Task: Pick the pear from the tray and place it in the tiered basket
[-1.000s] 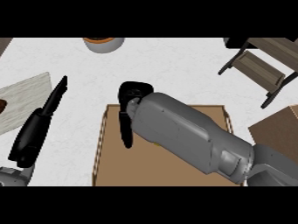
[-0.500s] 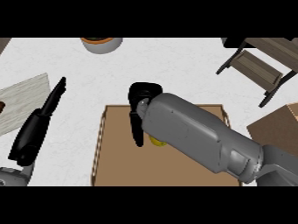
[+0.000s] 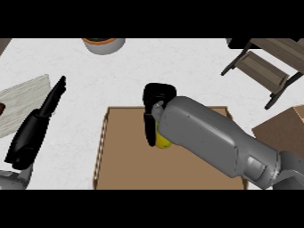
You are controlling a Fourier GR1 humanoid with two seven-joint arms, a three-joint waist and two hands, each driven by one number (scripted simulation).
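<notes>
A pale speckled table (image 3: 147, 71) runs under everything, carrying a brown tray (image 3: 125, 169) near the lower edge. The right hand (image 3: 158, 100) hangs over the tray's far rim, fingers pointing downward above the pear (image 3: 162, 141), whose yellow-green skin shows just beneath the hand, against the grey forearm. The fruit sits within the tray's outline, not yet lifted. A pear looks light but smooth-skinned and easily bruised, so I would judge the broad lower body the better place to take hold, not the narrow neck. The tiered basket (image 3: 273, 67) stands well beyond the hand, up and to its right. The left hand (image 3: 35, 129) rests far to the left, fingers straight.
</notes>
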